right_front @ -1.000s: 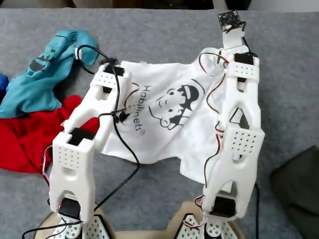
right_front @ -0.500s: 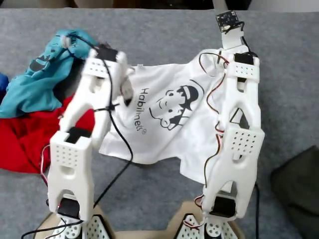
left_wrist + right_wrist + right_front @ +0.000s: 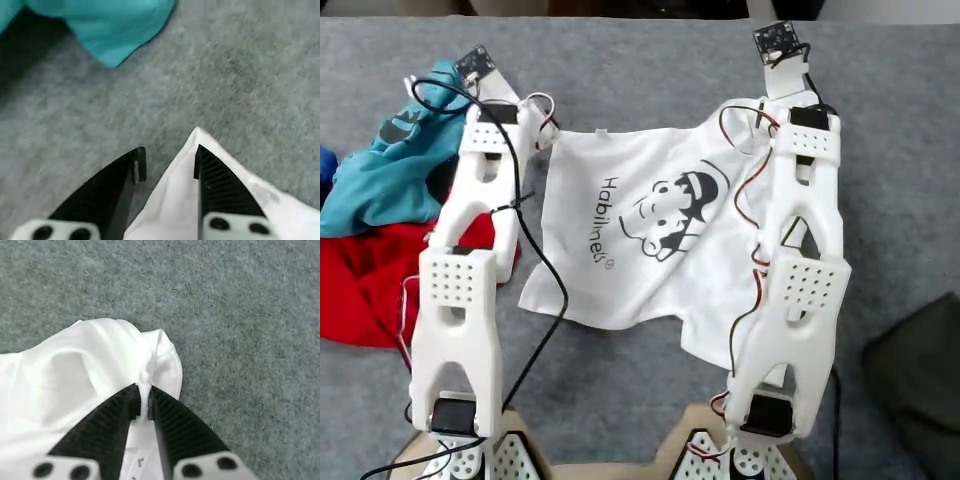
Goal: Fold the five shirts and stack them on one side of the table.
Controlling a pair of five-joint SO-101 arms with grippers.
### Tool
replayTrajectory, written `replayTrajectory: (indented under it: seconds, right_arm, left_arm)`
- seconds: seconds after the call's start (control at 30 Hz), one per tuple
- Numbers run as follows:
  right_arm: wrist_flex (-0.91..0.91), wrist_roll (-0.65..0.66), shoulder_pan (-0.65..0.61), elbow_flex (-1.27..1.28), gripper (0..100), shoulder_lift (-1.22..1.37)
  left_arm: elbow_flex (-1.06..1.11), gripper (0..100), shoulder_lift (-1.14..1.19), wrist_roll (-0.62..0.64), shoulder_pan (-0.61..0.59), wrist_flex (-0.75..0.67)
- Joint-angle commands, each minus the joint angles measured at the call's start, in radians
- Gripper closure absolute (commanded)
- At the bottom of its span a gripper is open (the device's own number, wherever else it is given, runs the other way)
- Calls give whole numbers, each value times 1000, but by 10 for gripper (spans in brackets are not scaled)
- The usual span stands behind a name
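The white shirt (image 3: pixel 640 240) lay spread print-up on the grey tabletop (image 3: pixel 640 70) between the two arms. A teal shirt (image 3: pixel 390 170) and a red shirt (image 3: pixel 360 290) were bunched beside the left arm (image 3: pixel 455 290), and a dark shirt (image 3: pixel 920 370) lay at the tabletop's edge beyond the right arm (image 3: pixel 800 280). The left arm's jaws stood apart astride the white shirt's far left corner without closing on it, while the right arm's jaws were pinched tight on a fold at its far right corner.

Crumpled shirts (image 3: pixel 380 190) lie left of printed shirt (image 3: pixel 620 270).
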Motion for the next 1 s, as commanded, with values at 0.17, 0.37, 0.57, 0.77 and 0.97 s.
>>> replayTrajectory:
  seconds: [0.17, 0.37, 0.57, 0.77, 0.97]
  right_arm:
    - [3, 11, 8, -51, 992, -8]
    - [3, 11, 8, -50, 992, -8]
    - [3, 11, 8, -50, 992, -8]
    - [3, 11, 10, -50, 992, -8]
    - [3, 11, 12, -50, 992, -8]
  left_arm:
    - [-54, 829, 61, 2, -3, -196]
    - [-52, 829, 70, 2, 26, -204]
    - [-51, 829, 70, 2, 66, -204]
    - [-43, 829, 73, -97, 77, -210]
    - [-21, 913, 73, -215, 77, -209]
